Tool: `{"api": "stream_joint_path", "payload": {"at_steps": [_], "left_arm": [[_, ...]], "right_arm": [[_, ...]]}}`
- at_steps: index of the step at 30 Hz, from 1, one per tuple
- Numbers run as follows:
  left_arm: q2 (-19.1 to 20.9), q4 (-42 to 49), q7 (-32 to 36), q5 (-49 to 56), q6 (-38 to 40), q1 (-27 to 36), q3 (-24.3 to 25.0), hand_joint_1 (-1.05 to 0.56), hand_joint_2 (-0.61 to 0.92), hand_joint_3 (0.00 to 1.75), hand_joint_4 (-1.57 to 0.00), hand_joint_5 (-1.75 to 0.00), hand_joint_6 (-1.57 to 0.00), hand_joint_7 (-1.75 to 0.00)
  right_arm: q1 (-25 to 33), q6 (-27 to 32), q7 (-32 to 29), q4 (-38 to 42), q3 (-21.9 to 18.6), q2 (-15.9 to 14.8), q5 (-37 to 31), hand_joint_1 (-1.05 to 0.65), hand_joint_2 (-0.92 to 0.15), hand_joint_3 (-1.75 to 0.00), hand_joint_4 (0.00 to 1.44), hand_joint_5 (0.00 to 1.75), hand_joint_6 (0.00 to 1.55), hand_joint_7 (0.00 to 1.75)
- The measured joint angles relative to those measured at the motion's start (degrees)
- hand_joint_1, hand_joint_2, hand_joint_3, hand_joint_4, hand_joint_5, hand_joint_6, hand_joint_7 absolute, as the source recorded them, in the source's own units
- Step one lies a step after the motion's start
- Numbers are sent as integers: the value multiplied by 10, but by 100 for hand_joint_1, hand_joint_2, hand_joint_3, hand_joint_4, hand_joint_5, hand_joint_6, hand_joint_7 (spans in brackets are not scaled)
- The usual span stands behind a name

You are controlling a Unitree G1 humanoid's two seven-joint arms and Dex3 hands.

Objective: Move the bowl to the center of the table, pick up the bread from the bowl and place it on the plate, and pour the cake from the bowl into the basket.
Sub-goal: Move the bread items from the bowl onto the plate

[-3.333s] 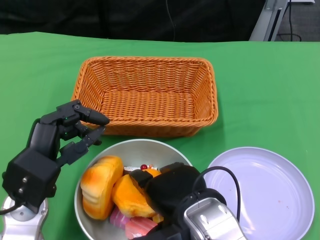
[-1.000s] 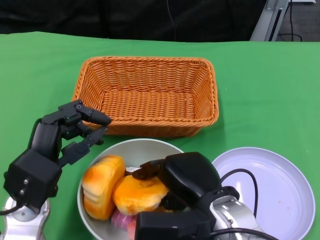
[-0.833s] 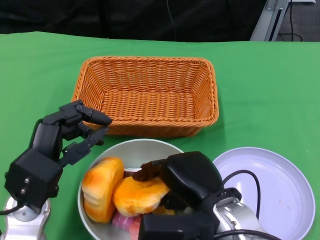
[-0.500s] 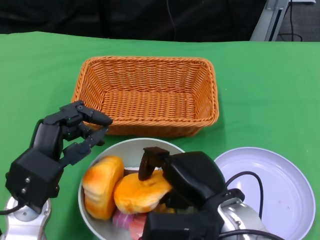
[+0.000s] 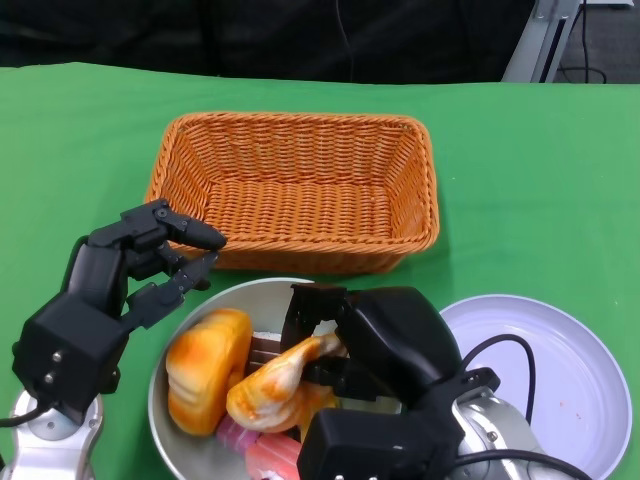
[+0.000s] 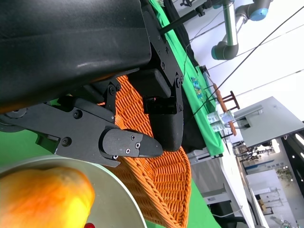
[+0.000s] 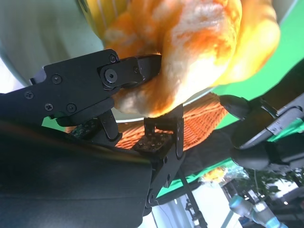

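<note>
On the green surface (image 5: 80, 130), the left hand (image 5: 125, 265) hovers empty, fingers apart, beside the bowl (image 5: 205, 450). Inside the bowl, the right hand (image 5: 375, 345) grips a bread roll (image 5: 280, 380); the wicker basket (image 5: 292, 190) stands behind, the plate (image 5: 560, 370) at right.

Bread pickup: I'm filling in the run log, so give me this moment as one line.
right hand: grips bread, tilted, over bowl | left hand: holds nothing, beside bowl | plate: bare | basket: bare
</note>
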Motion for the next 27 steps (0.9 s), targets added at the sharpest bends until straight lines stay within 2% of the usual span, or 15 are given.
{"api": "stream_joint_path", "payload": {"at_steps": [1,2,4,8,14,18,23,27], "left_arm": [[0,0,0,0,0,0,0,-27,92,22,-78,-131,-80,-100],[-1,0,0,0,0,0,0,-28,92,22,-78,-131,-80,-100],[-1,1,0,0,-2,0,-1,-28,92,22,-77,-132,-80,-100],[-1,5,2,6,-9,0,-2,-30,92,23,-78,-135,-81,-100],[-1,8,2,7,-13,0,-2,-29,92,24,-77,-135,-81,-99],[-1,12,2,7,-20,0,-2,-29,92,24,-76,-134,-81,-100],[-1,23,2,6,-24,-1,-1,-29,92,24,-78,-135,-82,-100],[-1,23,2,5,-23,-2,0,-29,92,22,-78,-134,-81,-99]], "right_arm": [[0,-3,-1,-1,-2,0,0,-24,-92,-17,79,170,90,81],[0,-4,-2,-2,-6,0,1,-24,-92,-16,80,168,95,70],[0,-4,-2,-9,-14,0,4,-23,-92,-17,81,166,99,61],[0,-4,-2,-26,-20,1,13,-22,-92,-16,79,174,99,62],[1,-4,6,-47,-24,3,28,-22,-92,-15,81,175,100,53],[3,-2,11,-63,-36,5,41,-23,-92,-16,80,173,103,54],[10,10,29,-114,-46,5,51,-25,-92,-18,85,167,103,50],[24,18,49,-169,-71,2,76,-25,-92,-19,84,165,104,49]]}}
